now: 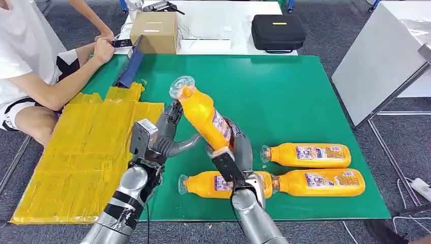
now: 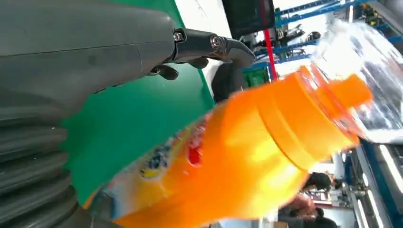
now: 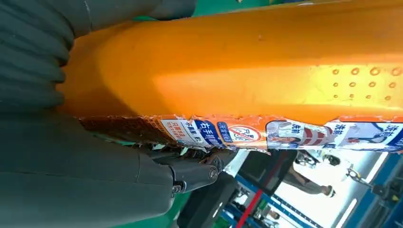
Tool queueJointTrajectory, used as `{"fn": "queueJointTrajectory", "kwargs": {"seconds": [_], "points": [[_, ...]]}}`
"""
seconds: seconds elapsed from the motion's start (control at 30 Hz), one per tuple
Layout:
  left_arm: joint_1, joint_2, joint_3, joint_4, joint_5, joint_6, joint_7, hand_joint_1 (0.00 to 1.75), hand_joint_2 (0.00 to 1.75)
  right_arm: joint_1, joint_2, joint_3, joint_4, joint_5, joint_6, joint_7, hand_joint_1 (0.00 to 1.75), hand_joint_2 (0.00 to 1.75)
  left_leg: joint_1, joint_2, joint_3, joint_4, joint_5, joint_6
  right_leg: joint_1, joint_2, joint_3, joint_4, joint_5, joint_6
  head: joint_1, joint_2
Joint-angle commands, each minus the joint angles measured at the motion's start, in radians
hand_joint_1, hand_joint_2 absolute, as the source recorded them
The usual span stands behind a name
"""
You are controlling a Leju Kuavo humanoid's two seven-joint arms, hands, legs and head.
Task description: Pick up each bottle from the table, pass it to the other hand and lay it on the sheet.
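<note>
Your right hand (image 1: 235, 147) grips the tilted bottle (image 1: 202, 114) at its base; your left hand (image 1: 167, 133), fingers apart, waits just beside its body, cap slanting up-left.

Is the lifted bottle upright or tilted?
Tilted: the lifted bottle leans cap-end toward the yellow sheet, its base held in the right hand.

1. I'm looking at a robot test lab or workshop: a green mat (image 1: 284, 96) covers the work table.
2. At 12 o'clock, a cardboard box (image 1: 155, 31) and black equipment case (image 1: 278, 32) sit on a white table (image 1: 223, 20).
3. At 10 o'clock, a seated person (image 1: 30, 66) attends; grey carpet floor (image 1: 335, 30).
</note>
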State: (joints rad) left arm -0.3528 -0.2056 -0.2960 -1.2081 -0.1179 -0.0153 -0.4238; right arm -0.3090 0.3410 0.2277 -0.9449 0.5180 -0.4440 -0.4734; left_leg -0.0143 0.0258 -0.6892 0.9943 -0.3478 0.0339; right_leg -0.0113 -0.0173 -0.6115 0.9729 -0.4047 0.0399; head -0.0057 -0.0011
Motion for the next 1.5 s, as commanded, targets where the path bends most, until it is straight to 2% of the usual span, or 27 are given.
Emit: {"fn": "queueJointTrajectory", "kwargs": {"seconds": [0.03,0.17,0.27,0.43,0.47,0.5,0.6,0.7,0.73,0.77,0.83,0.93,0.97,1.0,1.07,1.13,1.2,1.27,1.3,1.33,1.37,1.4,1.5], "points": [[-0.052,0.013,-0.055,0.052,0.007,-0.010,-0.001,0.00,1.75,-0.076,-0.005,0.062,0.139,0.008,0.008,-0.012,1.75,1.75,0.001,-0.002,0.004,0.001,-0.002,-0.002,0.001,0.001,0.005,0.000,-0.002,-0.001,0.000,0.000],[-0.068,0.008,-0.063,0.081,0.015,-0.013,-0.001,0.00,1.75,-0.089,0.008,0.121,0.205,0.049,-0.010,0.010,1.75,1.75,0.001,-0.002,0.007,0.001,-0.004,-0.003,0.000,0.001,0.008,0.000,-0.003,-0.002,0.000,0.000],[-0.073,0.008,-0.064,0.090,0.017,-0.013,-0.001,0.00,1.75,-0.092,0.008,0.141,0.225,0.042,-0.026,0.009,1.75,1.75,0.001,-0.001,0.004,-0.001,-0.001,-0.002,0.001,0.001,0.004,-0.001,-0.001,-0.001,0.000,0.000],[-0.096,0.005,-0.063,0.130,0.020,-0.009,-0.002,0.00,1.75,-0.094,0.008,0.216,0.239,0.050,-0.094,-0.030,1.75,1.75,0.001,-0.002,0.006,0.001,-0.003,-0.003,0.000,0.001,0.007,0.000,-0.003,-0.001,0.000,0.000],[-0.105,0.003,-0.063,0.145,0.020,-0.011,-0.003,0.00,1.75,-0.092,0.008,0.234,0.235,0.067,-0.112,-0.031,1.75,1.75,0.001,-0.001,0.003,0.000,-0.001,-0.002,0.001,0.000,0.003,-0.001,-0.001,-0.001,0.000,0.000],[-0.110,0.000,-0.062,0.155,0.020,-0.010,-0.003,0.00,1.75,-0.090,0.008,0.249,0.231,0.078,-0.119,-0.032,1.75,1.75,0.002,-0.002,0.008,0.002,-0.004,-0.003,0.001,0.001,0.009,0.000,-0.004,-0.002,0.000,0.000],[-0.123,-0.010,-0.056,0.184,0.021,-0.004,-0.006,0.00,1.75,-0.089,0.007,0.277,0.247,0.111,-0.113,-0.020,1.75,1.75,0.001,-0.002,0.004,0.000,-0.001,-0.002,0.000,0.000,0.004,-0.001,-0.001,-0.001,0.000,0.000],[-0.119,-0.015,-0.047,0.177,0.029,0.006,-0.019,0.00,1.75,-0.094,0.008,0.275,0.271,0.104,-0.114,-0.026,1.75,1.75,0.002,-0.004,0.008,0.001,-0.004,-0.004,0.001,0.000,0.008,0.000,-0.004,-0.002,0.000,0.000],[-0.113,-0.015,-0.043,0.168,0.032,0.012,-0.021,1.29,1.75,-0.094,0.008,0.275,0.274,0.100,-0.119,-0.033,1.75,1.75,0.001,-0.003,0.006,0.000,-0.002,-0.003,0.001,-0.001,0.006,0.000,-0.002,-0.002,0.000,0.000],[-0.110,-0.014,-0.042,0.164,0.032,0.013,-0.022,1.75,1.75,-0.093,0.008,0.274,0.272,0.099,-0.122,-0.036,1.75,1.75,0.002,-0.004,0.008,0.001,-0.004,-0.003,0.001,0.000,0.008,0.000,-0.003,-0.002,0.000,0.000],[-0.107,-0.012,-0.042,0.159,0.032,0.013,-0.022,1.75,1.75,-0.086,0.006,0.272,0.256,0.102,-0.122,-0.040,1.75,1.75,0.001,-0.002,0.004,0.000,-0.002,-0.002,0.001,0.000,0.004,-0.001,-0.001,-0.001,0.000,0.000],[-0.109,-0.014,-0.031,0.172,0.035,0.025,-0.015,1.75,1.75,-0.075,0.000,0.268,0.225,0.105,-0.118,-0.032,1.75,1.75,0.001,-0.004,0.007,0.001,-0.003,-0.003,0.000,-0.001,0.008,0.000,-0.003,-0.002,0.000,0.000],[-0.109,-0.015,-0.026,0.173,0.036,0.031,-0.016,1.75,1.75,-0.073,-0.002,0.266,0.218,0.103,-0.113,-0.032,1.75,1.75,0.001,-0.002,0.003,0.000,-0.001,-0.002,0.001,-0.001,0.004,-0.001,-0.001,-0.001,0.000,0.000],[-0.110,-0.012,-0.025,0.174,0.036,0.031,-0.016,1.75,1.75,-0.075,-0.002,0.266,0.217,0.103,-0.113,-0.032,1.75,1.75,0.002,-0.003,0.007,0.001,-0.004,-0.003,0.001,0.000,0.008,0.000,-0.004,-0.002,0.000,0.000],[-0.110,-0.012,-0.025,0.174,0.036,0.031,-0.016,1.75,1.75,-0.075,-0.002,0.266,0.217,0.103,-0.113,-0.032,1.75,1.75,0.001,-0.002,0.004,0.000,-0.001,-0.002,0.001,0.000,0.004,-0.001,-0.001,-0.001,0.000,0.000],[-0.110,-0.012,-0.025,0.174,0.036,0.031,-0.016,1.75,1.75,-0.075,-0.002,0.266,0.217,0.103,-0.113,-0.032,1.75,1.75,0.002,-0.004,0.009,0.002,-0.005,-0.004,0.001,0.000,0.010,0.001,-0.005,-0.002,0.000,0.000],[-0.108,-0.014,-0.016,0.168,0.040,0.038,-0.018,1.75,1.75,-0.067,-0.005,0.263,0.200,0.102,-0.109,-0.032,1.75,1.75,0.001,-0.002,0.004,0.000,-0.001,-0.002,0.000,0.000,0.004,-0.001,-0.001,-0.001,0.000,0.000],[-0.102,-0.010,-0.007,0.153,0.044,0.047,-0.022,1.75,1.75,-0.055,-0.010,0.257,0.168,0.092,-0.100,-0.035,1.75,1.75,0.002,-0.004,0.010,0.002,-0.005,-0.004,0.001,0.000,0.010,0.001,-0.005,-0.002,0.000,0.000],[-0.100,-0.007,-0.001,0.144,0.043,0.054,-0.023,1.75,1.75,-0.046,-0.013,0.252,0.145,0.086,-0.101,-0.038,1.75,1.75,0.001,-0.003,0.005,0.001,-0.003,-0.003,0.001,0.000,0.005,0.000,-0.002,-0.001,0.000,0.000],[-0.097,-0.004,0.003,0.134,0.041,0.061,-0.024,1.75,1.75,-0.031,-0.014,0.243,0.111,0.075,-0.110,-0.045,1.45,1.75,0.002,-0.004,0.008,0.002,-0.004,-0.003,0.001,0.000,0.008,0.001,-0.004,-0.002,0.000,0.000],[-0.096,0.002,0.010,0.122,0.028,0.083,-0.026,1.75,1.75,-0.006,-0.015,0.228,0.054,0.055,-0.125,-0.060,0.17,1.75,0.002,-0.002,0.004,0.000,-0.002,-0.002,0.001,0.000,0.004,-0.001,-0.002,-0.001,0.000,0.000],[-0.099,0.007,0.016,0.115,0.004,0.118,-0.020,1.75,1.75,0.016,-0.019,0.222,-0.002,0.038,-0.125,-0.067,0.00,1.75,0.002,-0.003,0.006,0.001,-0.003,-0.003,0.001,0.000,0.006,0.000,-0.003,-0.002,0.000,0.000],[-0.107,0.013,0.025,0.114,-0.001,0.125,-0.017,1.75,1.75,0.041,-0.032,0.226,-0.074,0.036,-0.113,-0.052,0.00,1.75,0.002,-0.003,0.007,0.003,-0.005,-0.004,0.001,0.000,0.008,0.001,-0.005,-0.002,0.000,0.000]]}}
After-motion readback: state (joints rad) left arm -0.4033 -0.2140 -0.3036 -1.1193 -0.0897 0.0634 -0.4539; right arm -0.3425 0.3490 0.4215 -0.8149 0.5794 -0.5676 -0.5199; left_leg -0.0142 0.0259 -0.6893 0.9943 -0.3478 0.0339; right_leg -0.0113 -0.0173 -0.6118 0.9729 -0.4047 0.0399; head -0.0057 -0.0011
